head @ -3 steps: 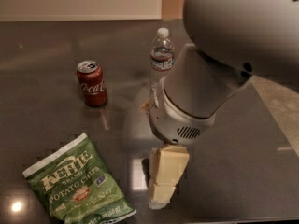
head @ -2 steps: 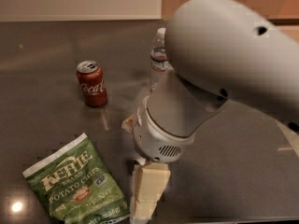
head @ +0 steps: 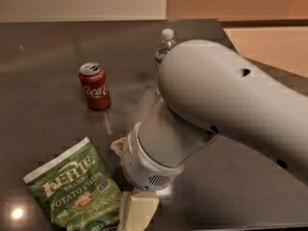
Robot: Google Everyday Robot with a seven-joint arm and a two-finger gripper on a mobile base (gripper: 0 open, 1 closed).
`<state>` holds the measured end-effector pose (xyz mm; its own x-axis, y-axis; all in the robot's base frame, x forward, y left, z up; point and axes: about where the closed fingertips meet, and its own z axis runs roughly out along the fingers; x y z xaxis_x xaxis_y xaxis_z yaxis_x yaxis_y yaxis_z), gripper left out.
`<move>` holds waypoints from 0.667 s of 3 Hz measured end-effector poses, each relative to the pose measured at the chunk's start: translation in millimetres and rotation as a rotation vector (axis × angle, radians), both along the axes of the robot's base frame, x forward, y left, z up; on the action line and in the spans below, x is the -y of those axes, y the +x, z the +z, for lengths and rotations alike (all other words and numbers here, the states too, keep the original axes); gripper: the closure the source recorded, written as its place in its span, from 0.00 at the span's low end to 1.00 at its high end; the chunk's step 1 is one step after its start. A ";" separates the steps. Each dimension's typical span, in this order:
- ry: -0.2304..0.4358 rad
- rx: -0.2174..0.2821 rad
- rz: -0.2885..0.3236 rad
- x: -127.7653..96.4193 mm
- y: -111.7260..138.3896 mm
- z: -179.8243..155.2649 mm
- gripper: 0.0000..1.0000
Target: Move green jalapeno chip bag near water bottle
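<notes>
The green jalapeno chip bag [head: 72,191] lies flat on the dark table at the front left, white lettering up. The water bottle [head: 165,43] stands at the back centre; only its cap and shoulder show behind my arm. My gripper [head: 136,214] hangs low at the bottom edge of the view, just right of the bag's right edge and close to the tabletop. The big white arm [head: 211,105] fills the right half of the view and hides part of the table between the bag and the bottle.
A red Coca-Cola can [head: 95,85] stands upright left of the bottle, behind the bag. The dark table [head: 43,57] reaches to a wall at the back. Its right edge [head: 269,64] runs along a tan floor.
My arm has swung left and down toward the chip bag. The gripper now sits right beside the bag's right edge. The arm covers more of the bottle. Bag, can and bottle have not moved.
</notes>
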<state>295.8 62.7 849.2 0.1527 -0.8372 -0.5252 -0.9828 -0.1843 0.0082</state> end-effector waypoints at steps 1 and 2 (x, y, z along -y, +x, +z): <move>0.018 0.002 -0.006 -10.6 -8.2 -8.8 0.00; 0.024 0.008 -0.014 -18.6 -13.9 -17.5 0.00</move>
<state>281.9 81.3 831.7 0.1450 -0.8263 -0.5443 -0.9854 -0.1702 -0.0040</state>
